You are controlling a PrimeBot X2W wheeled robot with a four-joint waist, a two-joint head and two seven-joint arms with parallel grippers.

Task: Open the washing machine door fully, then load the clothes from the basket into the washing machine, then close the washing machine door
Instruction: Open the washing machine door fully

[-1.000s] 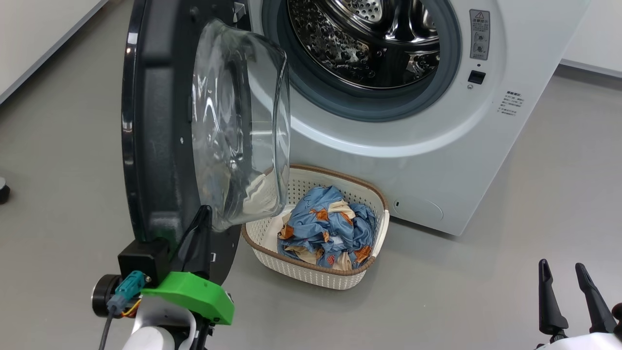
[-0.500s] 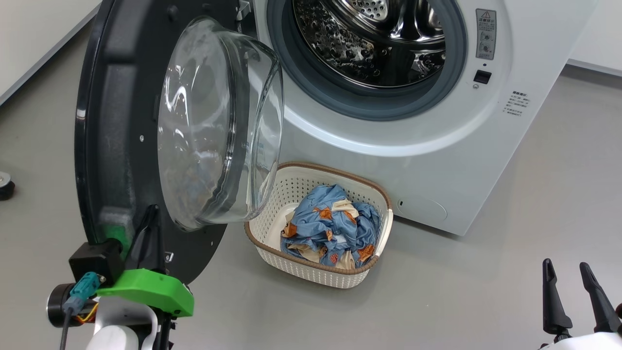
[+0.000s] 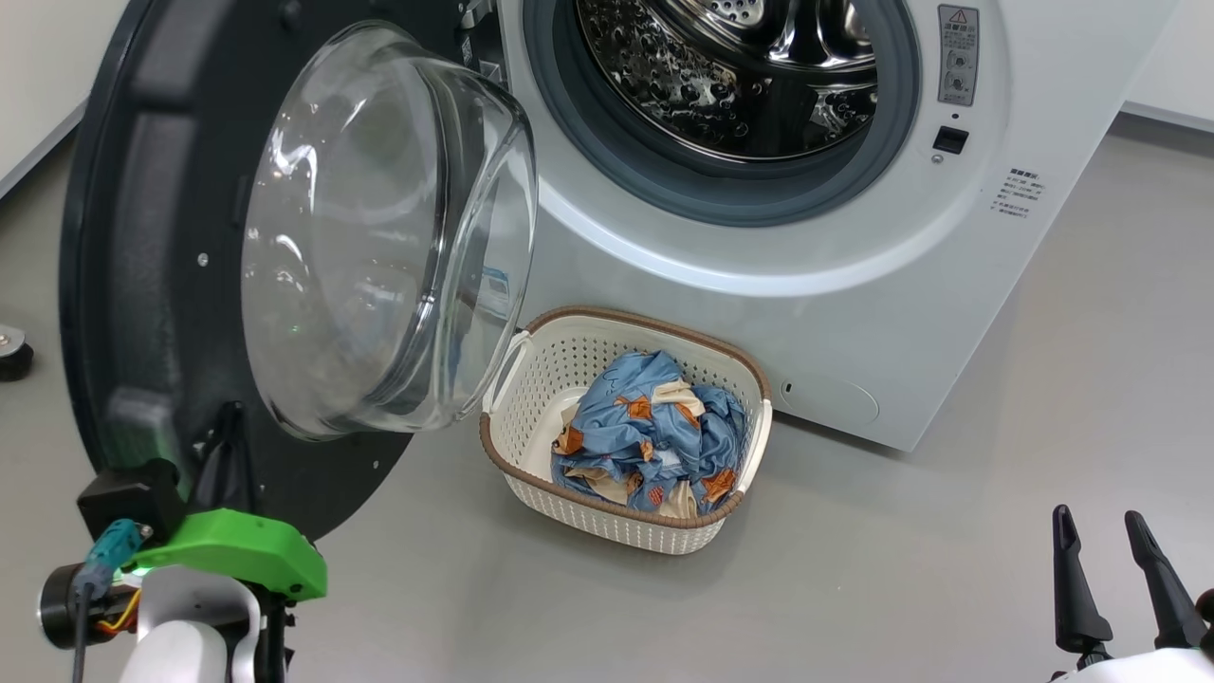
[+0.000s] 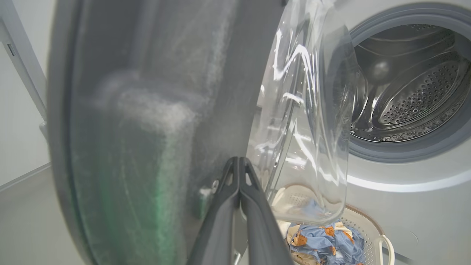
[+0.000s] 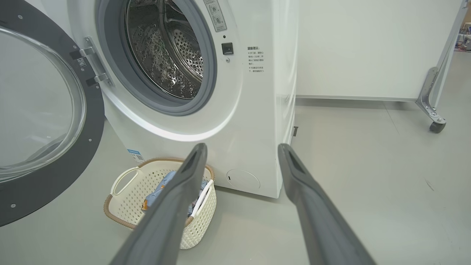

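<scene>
A smooth grey floor (image 3: 854,569) fills the lower part of the head view. One white washing machine (image 3: 759,313) stands across the upper right. Its single round opening shows a perforated steel drum (image 3: 721,76) ringed by a grey gasket (image 3: 588,152).

The one washing machine door (image 3: 133,237) is swung out wide at the upper left, inner face toward the camera, its clear glass bowl (image 3: 379,237) bulging to the right. In the right wrist view one metal hinge joins it to the machine.

One basket (image 3: 607,517) sits on the floor at centre frame, just in front of the machine's foot and beside the door's lower edge. It holds one bundle of clothes (image 3: 645,436).

At bottom centre of the left wrist view, the left gripper (image 4: 239,160) has its two fingers pressed together tip to tip with nothing between them. They lie close against the door's dark inner face beside the bowl; whether they touch it I cannot tell. In the head view a green bracket (image 3: 237,560) sits on that wrist at the lower left.

The right gripper (image 3: 1096,517) is in the lower right corner, its two fingers spread apart and empty, over bare floor and well apart from the basket.
</scene>
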